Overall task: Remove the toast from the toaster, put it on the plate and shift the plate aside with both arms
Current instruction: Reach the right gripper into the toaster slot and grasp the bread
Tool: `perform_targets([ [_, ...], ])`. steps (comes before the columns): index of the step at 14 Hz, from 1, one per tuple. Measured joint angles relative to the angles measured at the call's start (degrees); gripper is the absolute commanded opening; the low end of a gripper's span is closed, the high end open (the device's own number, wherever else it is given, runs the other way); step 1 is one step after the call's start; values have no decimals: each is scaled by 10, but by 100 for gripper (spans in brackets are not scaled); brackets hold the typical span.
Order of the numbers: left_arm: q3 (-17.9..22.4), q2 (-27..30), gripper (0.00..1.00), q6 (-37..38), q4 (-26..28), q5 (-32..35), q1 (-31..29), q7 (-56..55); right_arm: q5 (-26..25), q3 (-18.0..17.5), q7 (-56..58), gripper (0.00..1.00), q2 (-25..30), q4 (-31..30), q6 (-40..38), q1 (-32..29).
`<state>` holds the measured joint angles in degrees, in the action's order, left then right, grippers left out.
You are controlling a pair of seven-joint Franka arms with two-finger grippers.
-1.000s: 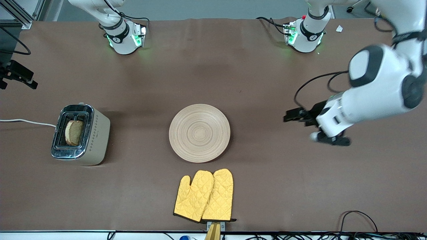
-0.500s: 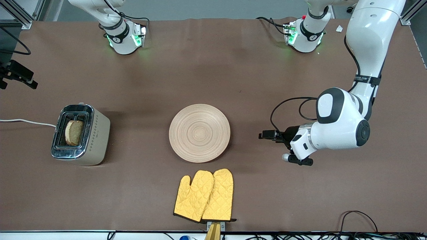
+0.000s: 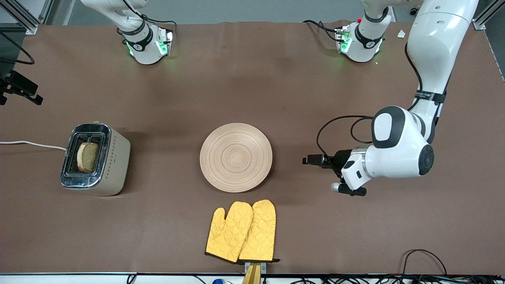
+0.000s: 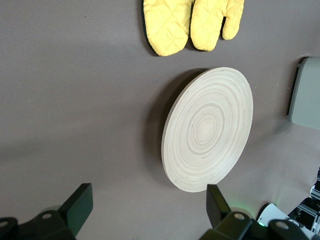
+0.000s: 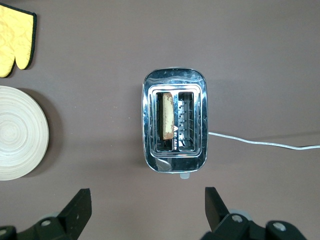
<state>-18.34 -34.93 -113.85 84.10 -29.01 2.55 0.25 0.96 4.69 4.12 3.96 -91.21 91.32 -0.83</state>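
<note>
The toast (image 3: 87,157) stands in one slot of the silver toaster (image 3: 112,161) toward the right arm's end of the table; the right wrist view shows it from above (image 5: 167,116). The wooden plate (image 3: 236,157) lies empty in the middle of the table. My left gripper (image 3: 312,160) is open and empty, well above the bare table beside the plate on the left arm's side; its wrist view shows the plate (image 4: 207,130) just ahead of it (image 4: 148,205). My right gripper (image 5: 145,210) is open and empty, high above the toaster, at the left edge of the front view.
Two yellow oven mitts (image 3: 242,230) lie nearer the front camera than the plate, at the table's edge. A white cord (image 3: 31,144) runs from the toaster off the table's end. Cables lie along the front edge.
My left arm has swung in from its end of the table toward the plate and come lower; in the last half second it only crept closer. Toast, plate and mitts have not moved.
</note>
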Motion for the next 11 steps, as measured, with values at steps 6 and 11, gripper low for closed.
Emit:
perform_targets([
  [6, 0, 0, 100, 0, -2, 0, -6, 0, -1, 3, 0, 100, -9, -7, -12, -9],
  [11, 0, -2, 100, -6, -3, -14, -7, 0, -1, 3, 2, 100, -114, -19, 42, -34],
])
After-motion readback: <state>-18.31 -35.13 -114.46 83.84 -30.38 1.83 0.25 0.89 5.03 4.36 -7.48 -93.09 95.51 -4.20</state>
